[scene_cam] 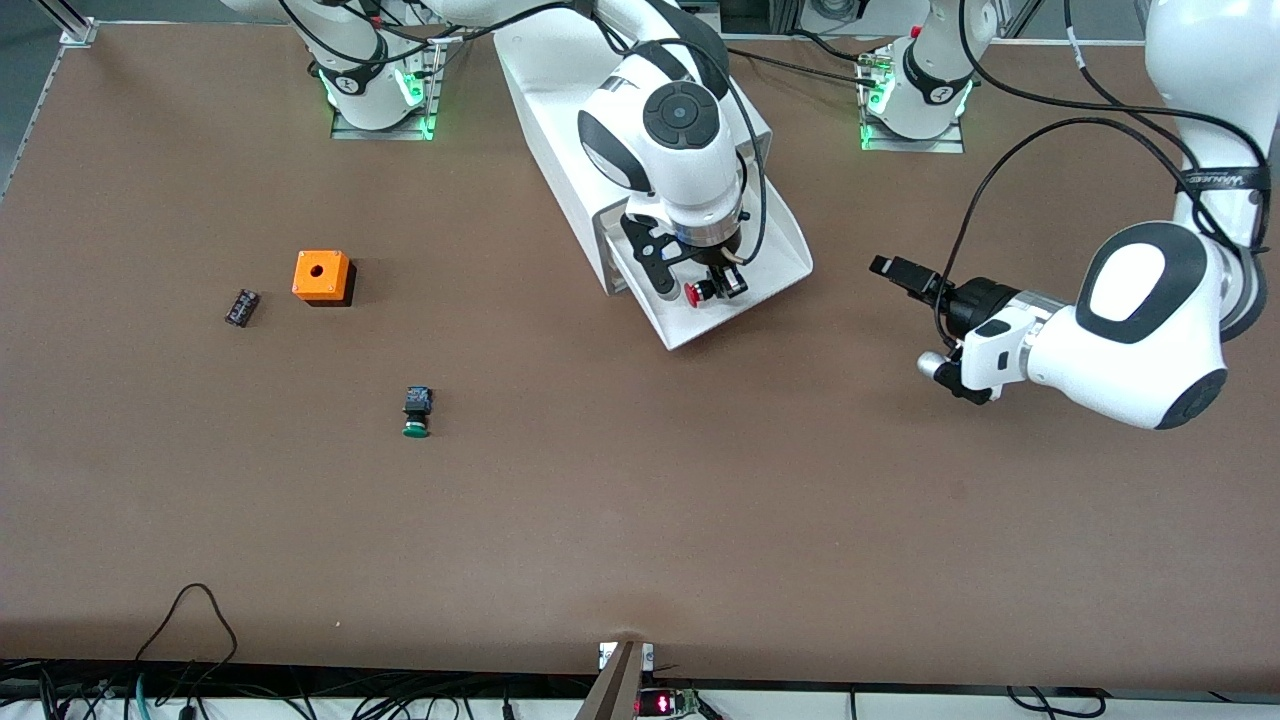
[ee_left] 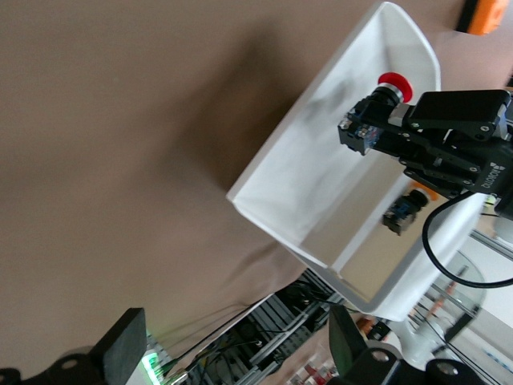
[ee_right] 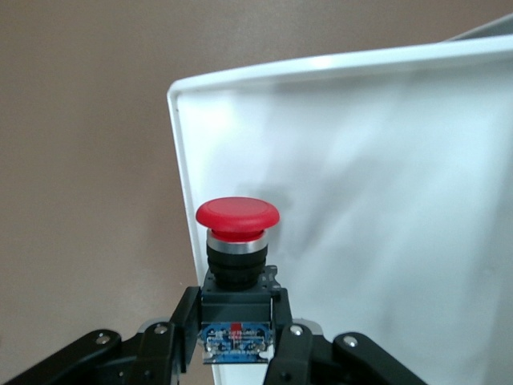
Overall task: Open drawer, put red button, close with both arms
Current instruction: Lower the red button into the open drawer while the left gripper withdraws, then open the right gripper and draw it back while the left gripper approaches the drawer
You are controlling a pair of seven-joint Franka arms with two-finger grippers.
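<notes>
Farthest from you on the bench (scene_cam: 640, 520) lies the green button (scene_cam: 416, 411), on its side with its cap toward the front camera. Nearer to you, toward the right arm's end, you have an orange box (scene_cam: 322, 276) with a round hole in its top and, just beside it, a small dark block (scene_cam: 241, 307).

Your right gripper (scene_cam: 716, 289) hangs over the open drawer (scene_cam: 775, 262), which stands pulled out of the white cabinet (scene_cam: 560, 120) toward the front camera. Its fingers (ee_right: 298, 345) are pinching the red button (ee_right: 237, 249) by its black body, with the red cap pointing away from the wrist. In the right wrist view you see the button held above the drawer's white floor, close to one corner of the rim. In the left wrist view (ee_left: 393, 87) the same button shows above the drawer (ee_left: 304, 160), clear of its floor, with its shadow falling on the white surface.

Your left gripper (scene_cam: 935, 320) is moving over bare bench at the left arm's end, well apart from the drawer and pointing roughly toward it. Its fingers (ee_left: 120, 345) are spread wide with nothing between them.

The drawer already holds another button, with an orange cap and a dark body; the red button is still in the grip, not yet set down.
</notes>
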